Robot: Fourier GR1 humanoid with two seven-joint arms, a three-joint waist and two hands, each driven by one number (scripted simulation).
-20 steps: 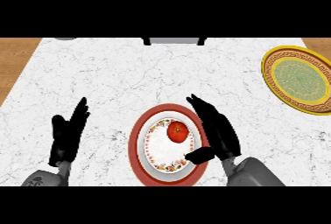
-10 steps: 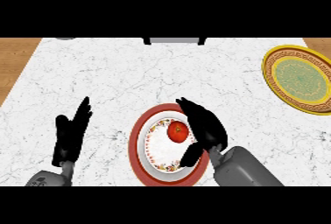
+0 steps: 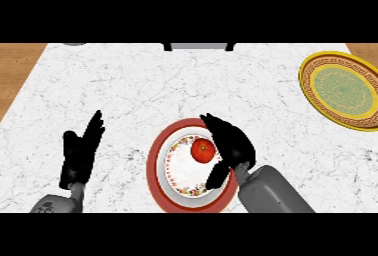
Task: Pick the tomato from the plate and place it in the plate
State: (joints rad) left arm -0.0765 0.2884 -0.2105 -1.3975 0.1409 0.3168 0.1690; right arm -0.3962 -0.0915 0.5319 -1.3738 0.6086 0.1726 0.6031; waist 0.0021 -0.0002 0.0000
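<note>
I count 1 tomato [image 3: 202, 150], 2 plates, 2 robot hands. Tomato: round, red, smooth, sitting toward the back right of the near plate [image 3: 158, 167], which has a red rim and white middle w/ a flowered ring. Far plate [image 3: 316, 97], top right, well apart: yellow rim, green patterned centre. Bench [image 3: 140, 85]: white w/ grey veins, marble look. Right robot hand [image 3: 235, 144] lies over the near plate's right side, just beside the tomato, fingers straightish, gripping nothing; can't tell if touching. Left robot hand [image 3: 80, 156] rests open at left, fingers up.
</note>
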